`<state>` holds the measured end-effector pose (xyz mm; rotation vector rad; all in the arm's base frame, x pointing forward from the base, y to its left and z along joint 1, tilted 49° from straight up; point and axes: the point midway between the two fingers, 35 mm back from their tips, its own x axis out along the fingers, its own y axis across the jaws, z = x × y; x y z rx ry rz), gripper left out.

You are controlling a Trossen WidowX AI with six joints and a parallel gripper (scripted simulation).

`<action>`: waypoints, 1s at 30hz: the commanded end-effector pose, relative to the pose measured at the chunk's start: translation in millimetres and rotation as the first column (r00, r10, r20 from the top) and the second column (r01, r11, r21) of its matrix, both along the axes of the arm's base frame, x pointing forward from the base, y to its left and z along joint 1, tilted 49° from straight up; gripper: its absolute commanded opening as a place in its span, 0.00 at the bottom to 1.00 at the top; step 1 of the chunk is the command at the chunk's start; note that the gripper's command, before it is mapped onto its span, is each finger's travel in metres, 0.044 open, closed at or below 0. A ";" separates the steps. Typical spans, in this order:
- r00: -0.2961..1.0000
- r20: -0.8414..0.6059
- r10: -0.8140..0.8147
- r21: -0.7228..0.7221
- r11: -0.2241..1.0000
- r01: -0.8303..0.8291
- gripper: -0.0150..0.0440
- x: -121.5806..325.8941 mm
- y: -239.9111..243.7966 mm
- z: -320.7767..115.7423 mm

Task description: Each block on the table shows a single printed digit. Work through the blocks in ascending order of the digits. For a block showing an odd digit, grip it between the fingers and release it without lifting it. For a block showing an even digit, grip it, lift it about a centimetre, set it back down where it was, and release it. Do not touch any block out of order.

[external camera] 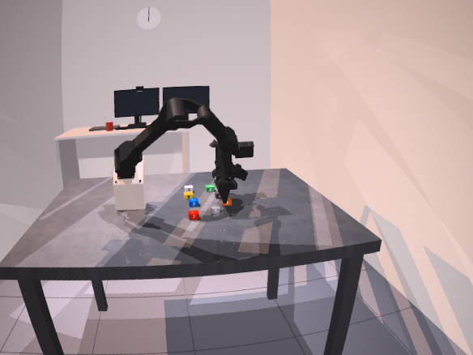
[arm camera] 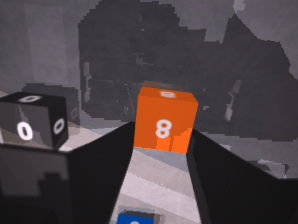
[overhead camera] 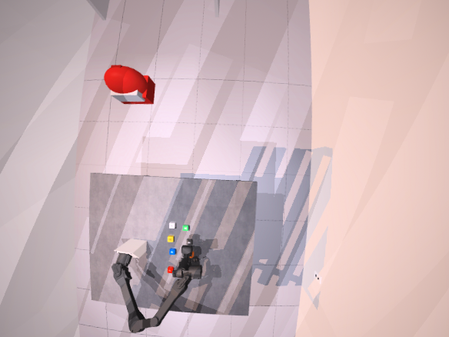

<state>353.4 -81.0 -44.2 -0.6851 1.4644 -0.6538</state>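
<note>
Gripping the small orange cube marked 8 (overhead camera: 192, 255) (external camera: 227, 202) (arm camera: 164, 122), the black parallel-jaw gripper (external camera: 225, 199) (arm camera: 161, 131) is clasping opposite side faces near the black cube marked 0 (overhead camera: 190, 241) (arm camera: 31, 120); it is probably handling as light, rigid, not fragile.

The black block (arm camera: 31, 120) stands beside the pincer (external camera: 225, 202) (arm camera: 164, 131), crowding one flank.
</note>
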 end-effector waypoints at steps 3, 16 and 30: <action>1.000 -0.006 0.003 -0.002 1.000 -0.003 0.50 -1.2 -0.7 -0.8; 1.000 -0.006 0.003 -0.002 1.000 -0.003 0.93 -1.0 1.6 1.0; 1.000 -0.006 0.003 0.003 1.000 -0.003 0.62 -1.6 88.7 75.3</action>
